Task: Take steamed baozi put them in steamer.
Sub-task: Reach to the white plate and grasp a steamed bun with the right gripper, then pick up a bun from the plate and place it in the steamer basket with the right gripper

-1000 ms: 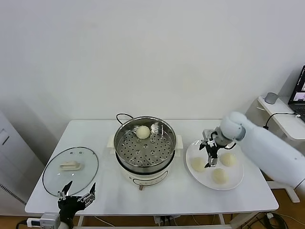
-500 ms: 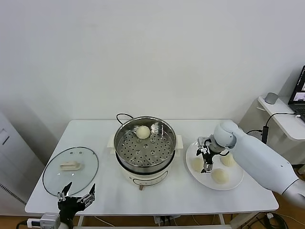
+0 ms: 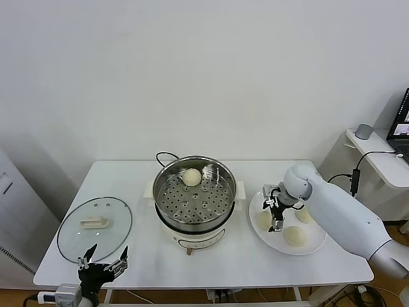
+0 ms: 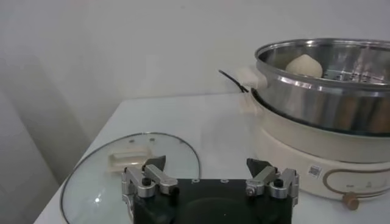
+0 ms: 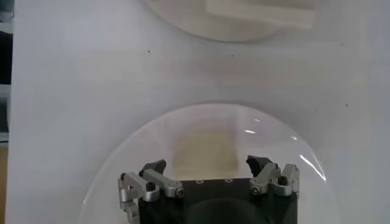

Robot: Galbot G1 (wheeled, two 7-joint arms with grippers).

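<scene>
White table (image 3: 255, 268): one baozi (image 3: 191, 177) in the steamer (image 3: 195, 196), three on the right plate (image 3: 317, 244). Right gripper (image 3: 273, 209) hovers there, spread wide, empty.

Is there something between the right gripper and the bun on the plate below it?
Nothing visible. The right gripper hangs open just beside the nearest baozi on the plate, with no object between them. The steamer beside it is uncovered; its glass lid lies far to the left.

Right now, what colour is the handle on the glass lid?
Cream, on the glass lid's handle; clearest in the head view.
</scene>
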